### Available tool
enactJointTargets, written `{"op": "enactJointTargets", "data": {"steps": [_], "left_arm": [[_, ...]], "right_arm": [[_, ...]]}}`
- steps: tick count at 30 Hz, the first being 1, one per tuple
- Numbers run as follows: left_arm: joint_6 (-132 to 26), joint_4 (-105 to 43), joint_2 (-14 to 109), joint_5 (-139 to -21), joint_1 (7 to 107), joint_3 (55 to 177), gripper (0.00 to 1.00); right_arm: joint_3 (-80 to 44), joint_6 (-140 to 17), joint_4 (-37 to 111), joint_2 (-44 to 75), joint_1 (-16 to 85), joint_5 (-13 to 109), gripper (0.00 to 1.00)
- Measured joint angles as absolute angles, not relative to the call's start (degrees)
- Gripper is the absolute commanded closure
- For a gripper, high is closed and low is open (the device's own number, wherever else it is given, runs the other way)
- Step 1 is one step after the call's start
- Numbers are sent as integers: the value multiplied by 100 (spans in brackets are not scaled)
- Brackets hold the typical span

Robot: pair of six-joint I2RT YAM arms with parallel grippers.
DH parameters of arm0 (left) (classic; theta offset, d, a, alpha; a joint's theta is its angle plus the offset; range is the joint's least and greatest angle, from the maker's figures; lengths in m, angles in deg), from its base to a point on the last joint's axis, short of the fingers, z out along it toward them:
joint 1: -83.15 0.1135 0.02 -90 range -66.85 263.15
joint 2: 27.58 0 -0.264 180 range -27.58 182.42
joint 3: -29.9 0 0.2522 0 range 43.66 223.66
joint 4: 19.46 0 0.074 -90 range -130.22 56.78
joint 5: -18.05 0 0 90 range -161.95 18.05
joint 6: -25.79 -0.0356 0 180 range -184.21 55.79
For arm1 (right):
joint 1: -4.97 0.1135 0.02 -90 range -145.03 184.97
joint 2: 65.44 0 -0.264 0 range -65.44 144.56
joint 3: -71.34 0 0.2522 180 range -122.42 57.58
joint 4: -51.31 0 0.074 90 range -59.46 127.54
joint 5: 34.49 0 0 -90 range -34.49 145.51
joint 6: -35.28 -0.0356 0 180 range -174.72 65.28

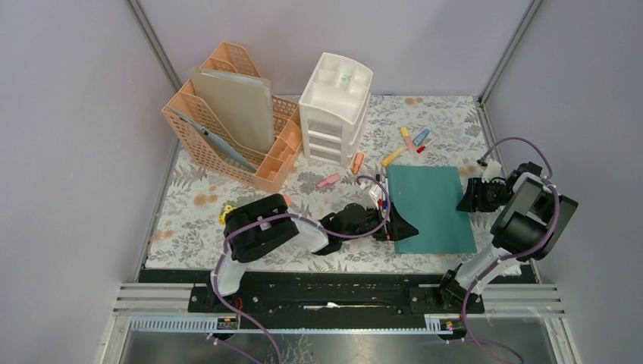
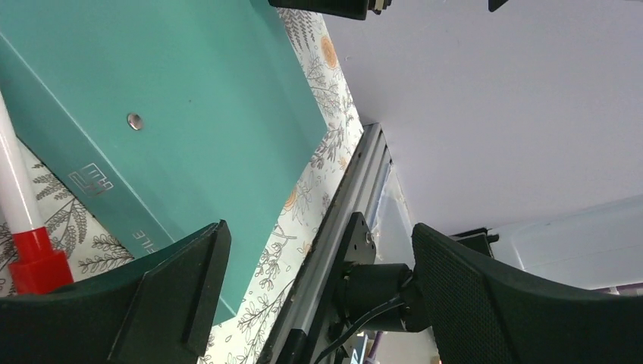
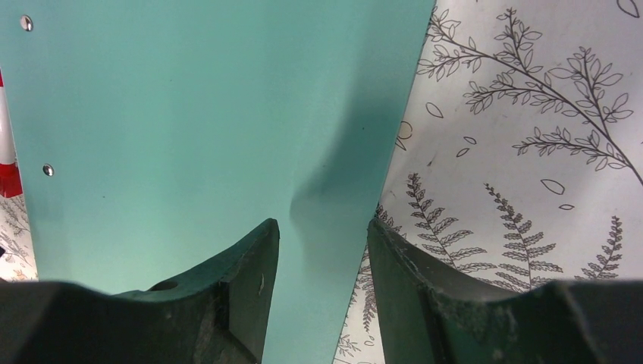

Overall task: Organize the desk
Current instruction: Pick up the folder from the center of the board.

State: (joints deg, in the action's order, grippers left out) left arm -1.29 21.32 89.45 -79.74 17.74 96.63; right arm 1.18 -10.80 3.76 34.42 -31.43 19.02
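Barely started: the teal folder (image 1: 428, 208) lies flat on the desk (image 1: 189, 220), markers (image 1: 408, 139) scattered above it. My left jaws gape wide, right jaws half open over its edge.

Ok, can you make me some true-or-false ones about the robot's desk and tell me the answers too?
1. The teal folder lies on the desk. True.
2. The peach file rack is empty. False: a beige folder stands in it.
3. The left gripper is shut tight. False: its jaws stand wide apart.
4. The white drawer unit stands beside the file rack. True.
5. The right gripper is over the drawers. False: it is at the teal folder's edge.
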Motion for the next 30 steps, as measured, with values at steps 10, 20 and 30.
{"op": "enactJointTargets", "data": {"steps": [10,20,30], "left_arm": [[-424,-80,8535,-7155,1787,10229,1],[-461,-1894,8773,-6785,1794,11197,2],[-199,-3085,9304,-6418,1798,12292,6]], "right_arm": [[107,-1080,372,3461,-3143,1874,46],[81,-1080,366,3494,-3143,1836,46],[22,-988,223,3549,-3141,1782,46]]}}
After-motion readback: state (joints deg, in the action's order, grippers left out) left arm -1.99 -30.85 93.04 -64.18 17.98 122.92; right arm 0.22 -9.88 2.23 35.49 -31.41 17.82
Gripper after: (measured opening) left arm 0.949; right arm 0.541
